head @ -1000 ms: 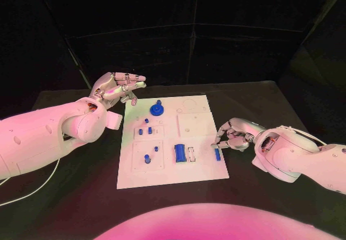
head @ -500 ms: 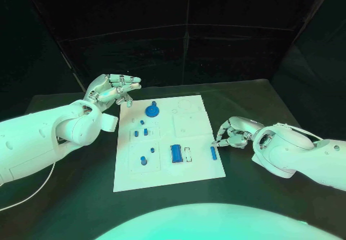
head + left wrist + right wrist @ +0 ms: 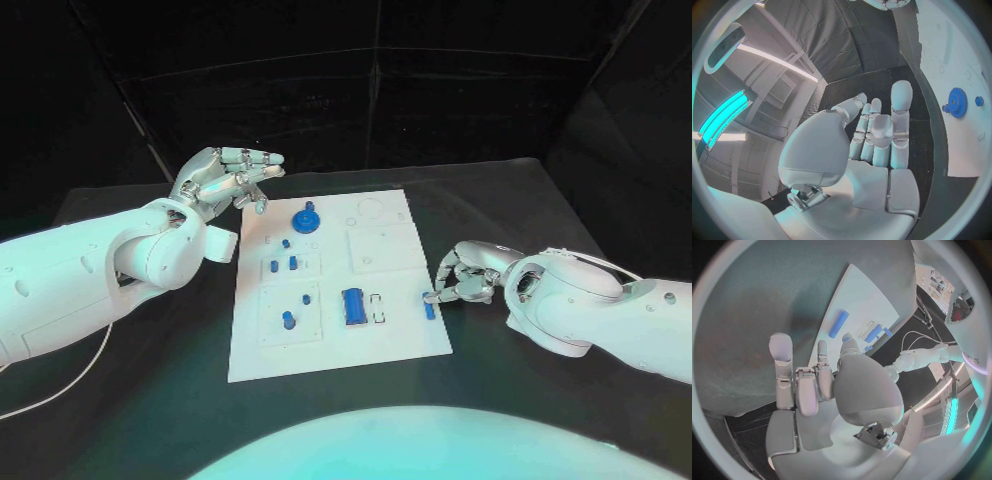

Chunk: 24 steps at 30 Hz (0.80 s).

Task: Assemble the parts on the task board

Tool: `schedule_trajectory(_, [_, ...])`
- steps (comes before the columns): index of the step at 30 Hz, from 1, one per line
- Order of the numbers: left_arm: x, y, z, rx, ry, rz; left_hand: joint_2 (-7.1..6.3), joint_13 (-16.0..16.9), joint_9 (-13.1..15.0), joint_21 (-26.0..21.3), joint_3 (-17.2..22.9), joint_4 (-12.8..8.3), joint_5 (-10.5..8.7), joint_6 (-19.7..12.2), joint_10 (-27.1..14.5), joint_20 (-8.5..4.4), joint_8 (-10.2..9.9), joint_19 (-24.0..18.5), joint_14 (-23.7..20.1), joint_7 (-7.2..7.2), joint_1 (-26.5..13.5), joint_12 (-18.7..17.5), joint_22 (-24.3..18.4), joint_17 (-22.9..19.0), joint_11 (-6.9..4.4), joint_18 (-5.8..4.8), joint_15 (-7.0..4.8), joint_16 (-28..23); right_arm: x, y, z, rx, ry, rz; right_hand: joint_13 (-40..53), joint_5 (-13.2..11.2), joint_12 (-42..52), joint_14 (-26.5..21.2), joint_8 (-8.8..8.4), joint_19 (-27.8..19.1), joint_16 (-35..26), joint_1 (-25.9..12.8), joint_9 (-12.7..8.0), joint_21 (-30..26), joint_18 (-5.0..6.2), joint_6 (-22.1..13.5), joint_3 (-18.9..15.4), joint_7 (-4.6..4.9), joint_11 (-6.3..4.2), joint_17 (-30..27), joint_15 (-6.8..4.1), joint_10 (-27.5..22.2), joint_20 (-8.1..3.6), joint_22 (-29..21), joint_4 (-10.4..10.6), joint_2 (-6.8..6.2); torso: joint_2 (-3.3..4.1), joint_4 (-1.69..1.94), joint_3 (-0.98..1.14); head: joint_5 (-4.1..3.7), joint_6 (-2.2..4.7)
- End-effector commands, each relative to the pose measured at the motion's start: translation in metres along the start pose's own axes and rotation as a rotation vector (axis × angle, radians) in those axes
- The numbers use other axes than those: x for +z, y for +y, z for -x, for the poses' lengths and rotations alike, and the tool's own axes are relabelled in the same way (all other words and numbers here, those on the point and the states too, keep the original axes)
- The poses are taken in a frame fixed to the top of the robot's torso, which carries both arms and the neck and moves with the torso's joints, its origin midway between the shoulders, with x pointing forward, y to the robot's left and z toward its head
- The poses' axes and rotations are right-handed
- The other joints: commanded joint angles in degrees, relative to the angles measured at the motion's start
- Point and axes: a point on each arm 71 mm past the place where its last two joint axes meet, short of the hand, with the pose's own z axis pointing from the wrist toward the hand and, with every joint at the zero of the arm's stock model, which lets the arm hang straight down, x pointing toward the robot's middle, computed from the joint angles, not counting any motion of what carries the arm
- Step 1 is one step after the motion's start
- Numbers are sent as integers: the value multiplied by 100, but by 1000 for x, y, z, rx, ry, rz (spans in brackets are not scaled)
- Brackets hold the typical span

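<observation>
Black table point(image 3: 548, 210) under teal light, dark curtain-like walls behind, seams showing in the backdrop. White task board point(image 3: 339, 285) sits mid-table, long side running away from the robot.

Parts on the board: blue gear point(image 3: 306, 218) at the far end w/ a small blue dot just beside it; a few short blue pegs point(image 3: 277, 266) in the left-hand panel; another blue peg point(image 3: 287, 320) lower down; a fat blue block point(image 3: 353, 305) near centre; a slim blue bar point(image 3: 428, 311) at the board's right edge.

Left hand point(image 3: 224, 180) hangs off the board's far left corner, above the table, fingers apart and loosely bent, nothing in it. Left wrist view confirms: bare palm, bent fingers point(image 3: 901, 107), gear off to the side on the board.

Right hand point(image 3: 464, 275) at the right edge of the board, fingers curled down, tips right by the slim blue bar. Touching or gripping it? Can't tell. Right wrist view shows a blue part lying free on the board beyond the fingertips point(image 3: 780, 347).
</observation>
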Motion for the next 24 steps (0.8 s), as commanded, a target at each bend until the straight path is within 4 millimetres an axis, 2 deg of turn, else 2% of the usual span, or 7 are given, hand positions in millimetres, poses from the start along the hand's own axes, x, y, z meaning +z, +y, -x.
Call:
schedule_trajectory(1, [0,-1,-1,-9,13,-5,27,8,6,-21,25,6,12,-29,-27,20,26,-20,-6,0,-8,33,-9,-10,5,40,13,27,1,1,-3,-35,43,5,425,-22,-30,483,-18,-44,-36,-18,-6,-35,34,45,-28,4,-18,946,34,-39,-14,-2,-6,-30,-1,-4,-7,11,4])
schedule_trajectory(8, [0,-1,-1,-10,16,-3,26,7,6,-24,24,7,11,-30,-29,20,26,-21,-5,1,-9,34,-11,-6,6,41,14,29,4,6,-6,-57,42,23,431,10,-28,485,-15,-42,-37,151,-13,-49,34,72,-3,-2,-24,950,29,-34,-18,-3,-83,-15,1,-3,-8,20,-1])
schedule_trajectory(15, [0,-1,-1,-11,17,-2,26,7,6,-22,25,6,12,-31,-30,20,26,-20,-5,1,-8,34,-9,-7,6,40,14,29,7,11,-11,-95,40,32,440,92,-22,488,-21,-24,-38,469,-28,-52,31,105,74,-13,-38,957,16,-26,-28,10,-282,52,5,0,-10,41,12])
schedule_trajectory(24, [-1,-1,-1,-11,16,-2,26,7,6,-22,25,6,12,-31,-30,20,26,-20,-5,1,-8,34,-9,-7,6,40,14,29,9,17,-24,-141,81,33,432,92,-35,483,-36,-29,-51,577,-43,-71,33,114,83,-14,-41,933,13,-32,-33,-13,-373,58,5,-1,-9,71,13])
